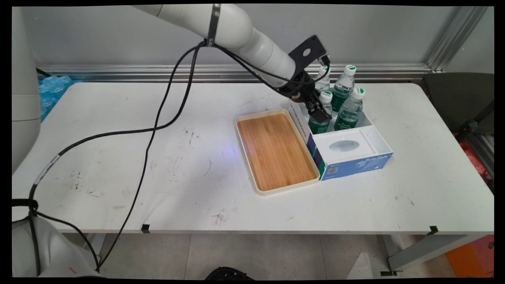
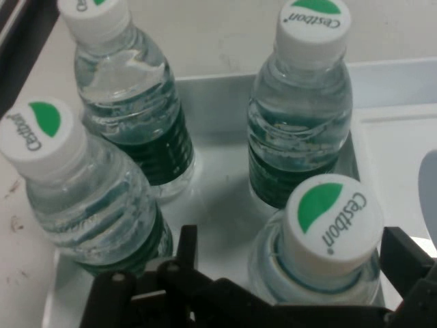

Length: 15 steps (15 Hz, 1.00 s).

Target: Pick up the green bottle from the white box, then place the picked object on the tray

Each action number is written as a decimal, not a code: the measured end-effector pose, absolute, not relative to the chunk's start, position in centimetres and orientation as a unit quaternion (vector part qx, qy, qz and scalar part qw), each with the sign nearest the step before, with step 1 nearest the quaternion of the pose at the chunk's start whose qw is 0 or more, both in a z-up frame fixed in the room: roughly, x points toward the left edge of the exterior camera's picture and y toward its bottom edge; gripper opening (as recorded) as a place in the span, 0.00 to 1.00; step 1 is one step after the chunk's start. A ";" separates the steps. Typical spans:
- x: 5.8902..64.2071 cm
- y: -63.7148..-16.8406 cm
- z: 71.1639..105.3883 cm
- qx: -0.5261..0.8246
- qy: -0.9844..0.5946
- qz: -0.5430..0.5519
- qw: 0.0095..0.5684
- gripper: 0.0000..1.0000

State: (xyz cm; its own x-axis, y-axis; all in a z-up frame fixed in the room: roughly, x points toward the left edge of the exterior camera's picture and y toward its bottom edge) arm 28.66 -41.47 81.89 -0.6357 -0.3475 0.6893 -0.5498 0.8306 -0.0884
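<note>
Hand view is showing the hand (image 2: 287,273) spread apart around the capped neck of the bottom-right water bottle (image 2: 332,217), one of four standing in the far end of a white box (image 1: 376,138), which is lying on the desk (image 1: 118,165) beside a wooden tray (image 1: 275,152).

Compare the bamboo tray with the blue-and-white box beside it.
The bamboo tray lies flat and shallow with nothing in it; the blue-and-white box stands taller and holds four water bottles at its far end. The tray has a wooden floor and cream rim; the box has white and blue printed walls. The end effector sits over the box, at one bottle, not the tray. Both are rectangular and rest side by side on the table.
</note>
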 end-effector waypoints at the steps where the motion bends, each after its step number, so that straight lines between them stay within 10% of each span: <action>1: 28.6 -41.5 81.6 0.251 -0.892 0.146 0.345 1.00; 3: 28.5 -41.5 81.3 0.251 -0.892 0.146 0.346 1.00; 4: 28.4 -41.5 81.2 0.250 -0.893 0.145 0.346 0.00; 15: 27.9 -41.8 81.1 0.247 -0.888 0.143 0.360 0.00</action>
